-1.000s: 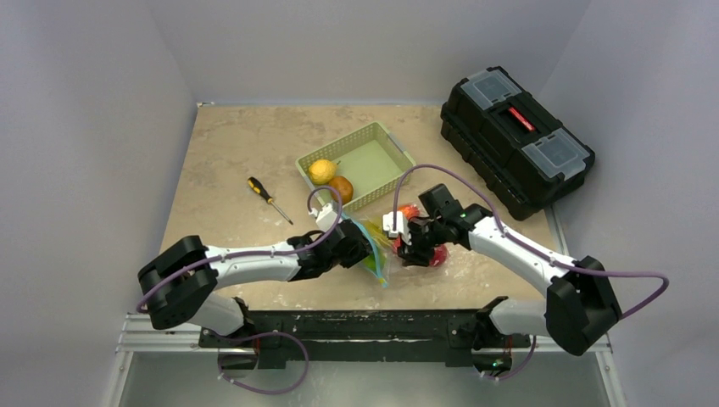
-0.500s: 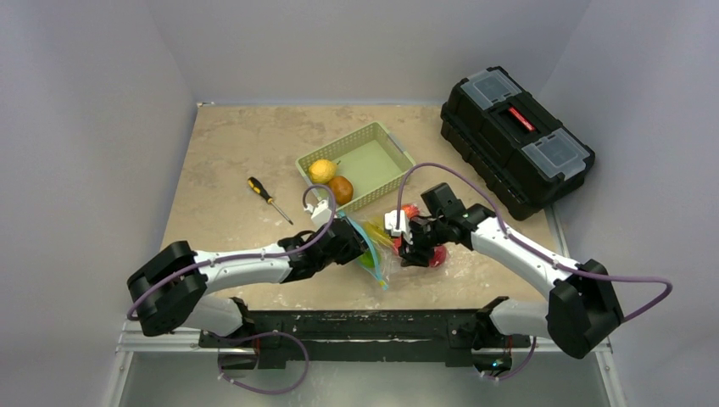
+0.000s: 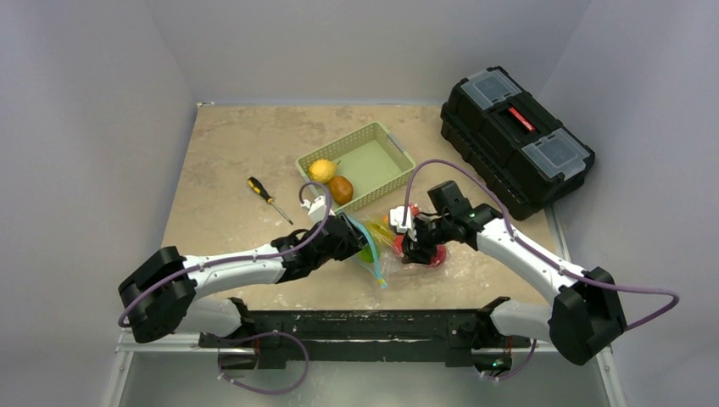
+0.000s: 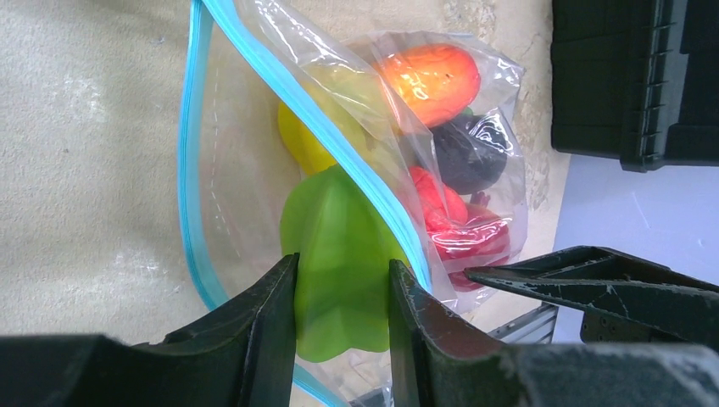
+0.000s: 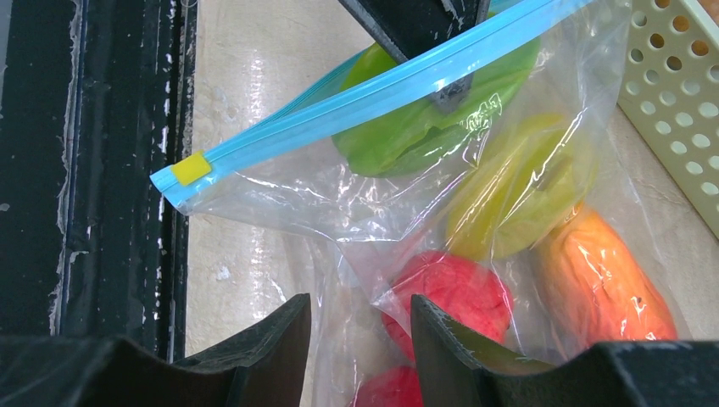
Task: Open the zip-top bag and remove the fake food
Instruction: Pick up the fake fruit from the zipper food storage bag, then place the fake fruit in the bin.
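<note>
left tool [image 4: 341, 270] grips green fake food [image 4: 339, 225] inside the open zip-top bag [image 4: 242, 195] for extraction; right tool [image 5: 360, 305] straddles the bag, grip unclear.

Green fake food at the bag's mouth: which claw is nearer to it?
Left. The left claw grips the green fake food; the right claw is at the far end of the zip-top bag, beside the red pieces.

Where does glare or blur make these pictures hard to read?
Left wrist view: white glare on the zip-top bag over the orange piece; the left gripper, clamping the green piece, is blurred. Right wrist view: shiny wrinkles veil the red piece; the right gripper is dark and soft. Top view: even light, faint shadows.
</note>
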Tool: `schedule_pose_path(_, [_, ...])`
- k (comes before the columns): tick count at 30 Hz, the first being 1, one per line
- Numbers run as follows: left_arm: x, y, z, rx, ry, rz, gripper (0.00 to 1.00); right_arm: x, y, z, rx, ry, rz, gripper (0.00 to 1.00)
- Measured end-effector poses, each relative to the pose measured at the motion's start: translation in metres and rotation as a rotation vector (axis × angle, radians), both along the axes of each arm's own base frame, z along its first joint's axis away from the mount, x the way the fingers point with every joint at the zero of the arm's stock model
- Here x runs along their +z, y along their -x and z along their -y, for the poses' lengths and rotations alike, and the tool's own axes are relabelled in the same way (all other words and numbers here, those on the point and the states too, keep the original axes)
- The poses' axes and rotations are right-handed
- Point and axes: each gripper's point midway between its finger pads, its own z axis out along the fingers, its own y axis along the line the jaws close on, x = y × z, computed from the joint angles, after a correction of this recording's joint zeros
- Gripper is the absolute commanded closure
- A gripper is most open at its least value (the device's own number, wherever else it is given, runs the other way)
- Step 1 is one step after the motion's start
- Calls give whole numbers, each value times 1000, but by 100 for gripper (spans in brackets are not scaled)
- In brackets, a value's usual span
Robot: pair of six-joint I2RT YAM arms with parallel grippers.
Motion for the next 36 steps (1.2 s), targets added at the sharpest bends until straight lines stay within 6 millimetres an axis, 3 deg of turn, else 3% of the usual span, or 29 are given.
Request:
schedule_pose_path(6, [9, 0, -11, 15, 16, 17, 100, 0, -1, 1, -1, -1, 2, 54])
schedule_pose_path(16, [-4, 6, -51, 67, -36, 0, 100, 2, -1, 0, 7, -14, 1, 53])
schedule_pose_path(24, [28, -2, -74, 85, -31, 94, 100, 4, 0, -1, 11, -22, 11, 53])
schedule_pose_path(31, [46, -27, -101, 120, -85, 138, 100, 5, -1, 0, 9, -23, 15, 53])
schedule_pose_path(36, [67, -61, -113, 113, -127, 156, 100, 5, -1, 0, 9, -23, 15, 53])
